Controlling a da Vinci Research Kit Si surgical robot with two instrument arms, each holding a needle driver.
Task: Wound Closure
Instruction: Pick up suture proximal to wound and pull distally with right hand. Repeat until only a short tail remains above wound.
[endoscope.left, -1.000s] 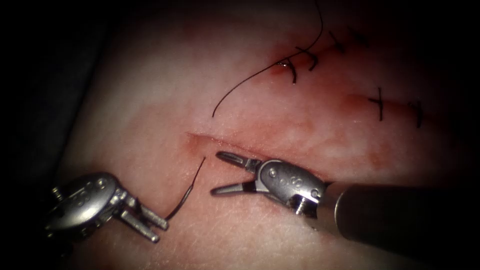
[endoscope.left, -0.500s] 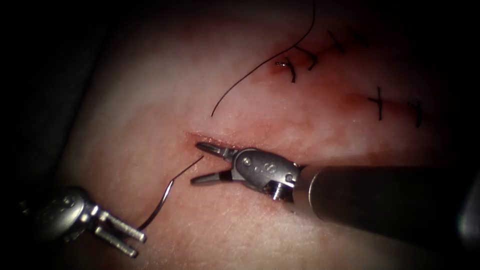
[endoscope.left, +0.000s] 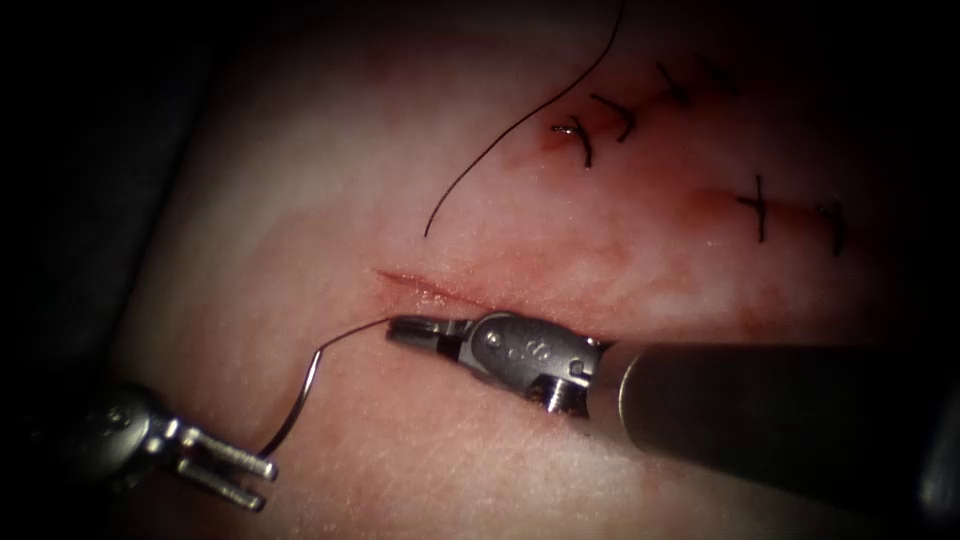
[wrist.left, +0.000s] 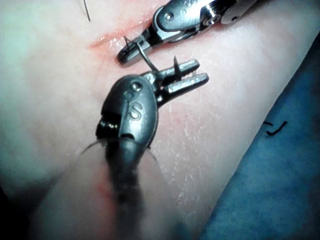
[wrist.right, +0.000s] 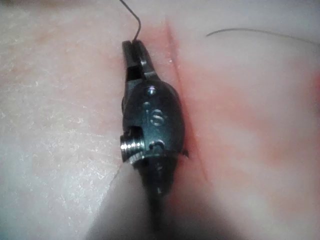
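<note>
The curved needle (endoscope.left: 306, 385) arcs free above the tissue (endoscope.left: 300, 200), just left of the open cut's (endoscope.left: 430, 290) left end. My left tool (endoscope.left: 262, 482) at the lower left is shut on the needle near its tip. My right tool (endoscope.left: 392, 328), coming in along the cut, is shut on the thread at the needle's tail. In the left wrist view the left jaws (wrist.left: 201, 71) clamp the needle (wrist.left: 146, 56), with the right tool (wrist.left: 122, 56) just beyond. In the right wrist view the shut right jaws (wrist.right: 134, 46) pinch the thread (wrist.right: 136, 30) beside the cut (wrist.right: 172, 45).
A loose dark thread (endoscope.left: 500, 140) runs from above the cut up to the top edge. Several tied stitches (endoscope.left: 580, 140) close two other cuts at the upper right. Red fluid stains the cut's edges. A blue drape (wrist.left: 280, 165) lies beside the tissue.
My right tool has moved left along the cut and its jaws have shut on the needle's thread. My left tool has swung down and left, turning the needle with it.
</note>
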